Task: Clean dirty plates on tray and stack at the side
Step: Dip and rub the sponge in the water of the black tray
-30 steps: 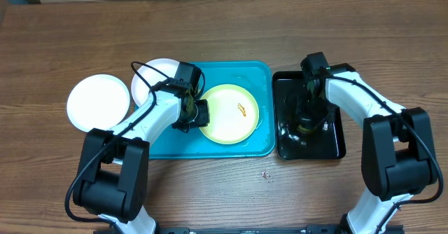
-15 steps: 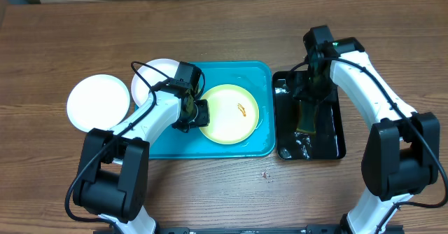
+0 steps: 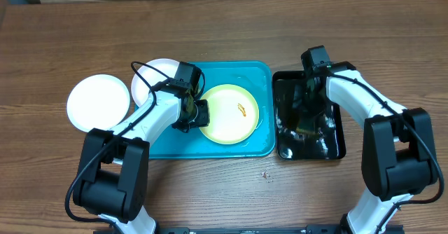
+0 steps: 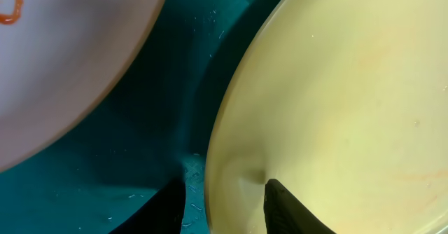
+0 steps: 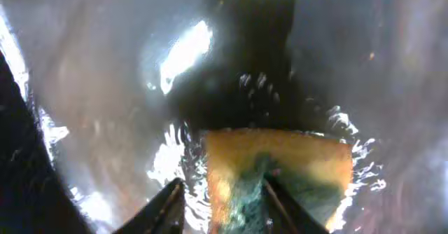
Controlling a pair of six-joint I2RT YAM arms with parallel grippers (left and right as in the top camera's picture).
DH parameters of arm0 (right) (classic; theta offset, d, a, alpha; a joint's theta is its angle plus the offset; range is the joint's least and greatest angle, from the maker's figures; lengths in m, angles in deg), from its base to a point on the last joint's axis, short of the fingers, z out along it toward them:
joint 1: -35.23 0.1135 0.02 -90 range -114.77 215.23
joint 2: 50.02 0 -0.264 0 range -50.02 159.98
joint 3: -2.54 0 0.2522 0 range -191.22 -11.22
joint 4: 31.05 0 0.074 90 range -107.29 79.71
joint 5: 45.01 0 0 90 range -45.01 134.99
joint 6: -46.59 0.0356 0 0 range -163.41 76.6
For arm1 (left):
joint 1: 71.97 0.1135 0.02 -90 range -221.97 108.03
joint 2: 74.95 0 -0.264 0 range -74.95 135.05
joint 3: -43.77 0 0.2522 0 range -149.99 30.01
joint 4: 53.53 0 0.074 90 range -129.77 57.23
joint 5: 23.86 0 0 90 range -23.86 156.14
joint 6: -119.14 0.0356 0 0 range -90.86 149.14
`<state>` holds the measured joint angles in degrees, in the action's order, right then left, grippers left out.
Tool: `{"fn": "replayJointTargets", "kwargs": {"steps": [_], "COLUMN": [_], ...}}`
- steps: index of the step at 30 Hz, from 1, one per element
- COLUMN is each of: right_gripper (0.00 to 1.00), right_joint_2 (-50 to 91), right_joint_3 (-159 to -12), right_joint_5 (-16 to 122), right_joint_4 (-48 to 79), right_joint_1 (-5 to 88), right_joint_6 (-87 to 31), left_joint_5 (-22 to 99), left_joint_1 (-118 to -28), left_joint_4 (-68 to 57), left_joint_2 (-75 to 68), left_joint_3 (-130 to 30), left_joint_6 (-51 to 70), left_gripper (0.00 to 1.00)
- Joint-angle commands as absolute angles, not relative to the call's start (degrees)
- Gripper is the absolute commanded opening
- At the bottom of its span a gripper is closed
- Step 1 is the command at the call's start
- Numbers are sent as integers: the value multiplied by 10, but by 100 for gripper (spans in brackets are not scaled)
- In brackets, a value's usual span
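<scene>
A pale yellow-green plate point(image 3: 227, 118) with an orange smear lies in the turquoise tray point(image 3: 238, 147). My left gripper point(image 3: 198, 113) is part open at that plate's left rim, one finger under it and one on top; the left wrist view shows the rim point(image 4: 231, 143) between the fingers point(image 4: 227, 206). A white plate point(image 3: 150, 80) lies over the tray's left edge, its smear visible in the left wrist view point(image 4: 70, 52). Another white plate point(image 3: 98, 102) sits on the table to the left. My right gripper point(image 3: 305, 118) is part open over a yellow-green sponge point(image 5: 280, 167) in water.
A glossy black tray point(image 3: 332, 147) holding water stands right of the turquoise tray; the sponge dips into it. A small speck of debris point(image 3: 264, 174) lies on the wooden table in front of the trays.
My right gripper lifted the sponge above the black tray, then lowered it back into the water. The left arm and the plates have not moved.
</scene>
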<state>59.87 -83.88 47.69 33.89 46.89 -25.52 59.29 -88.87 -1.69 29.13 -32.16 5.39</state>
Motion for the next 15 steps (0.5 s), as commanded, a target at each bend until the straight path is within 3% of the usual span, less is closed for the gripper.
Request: {"fn": "replayJointTargets", "kwargs": {"steps": [1,6,8,15], "right_gripper": [40,42,49,54], "right_joint_2": [588,588,589,590], "right_joint_3": [-919,-990,-976,-883], "right_joint_5": [512,472,416,408], "right_joint_4": [403,512,538,485], "right_joint_1": [468,468,468,468], "right_joint_6": [-257,-257,-236,-225], "left_joint_5": [593,593,593,593], "left_joint_1": [-893,-893,-893,-893], "left_joint_4": [-16,-16,-17,-23], "left_joint_2": [300,300,300,300], "left_joint_3": [-315,-315,-315,-315], "left_joint_6": [65,69,69,69], "left_gripper": [39,41,41,43]}}
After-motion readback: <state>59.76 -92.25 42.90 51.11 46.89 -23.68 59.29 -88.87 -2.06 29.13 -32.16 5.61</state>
